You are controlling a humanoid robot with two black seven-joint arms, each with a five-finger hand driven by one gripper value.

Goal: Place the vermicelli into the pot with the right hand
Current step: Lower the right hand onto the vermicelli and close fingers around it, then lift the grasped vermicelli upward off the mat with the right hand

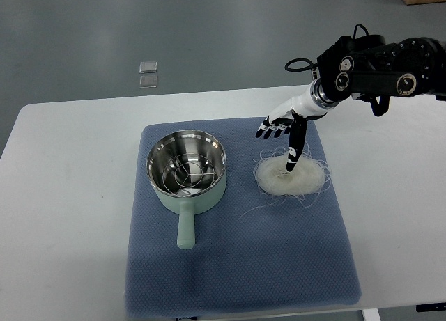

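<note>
Top view: right hand [284,136] fingers spread, grasping nothing; one finger dips into vermicelli [291,177] nest beside pot [186,169] on mat [237,265].

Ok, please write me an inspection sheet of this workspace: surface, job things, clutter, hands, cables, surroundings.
Surface: white table with a blue mat in the middle.
Job things: vermicelli lies as a loose nest on the mat, right of the pot; strands stray around it. The pot is steel inside, pale green outside, handle toward the camera, a wire rack inside, no vermicelli in it.
Clutter: nothing seen on the table.
Hands: right hand is over the vermicelli, one finger pointing down into the nest, the others spread; nothing lifted. Left hand not in view.
Cables: black cable loops at the right wrist.
Surroundings: grey floor; two small clear squares on it beyond the table.
</note>
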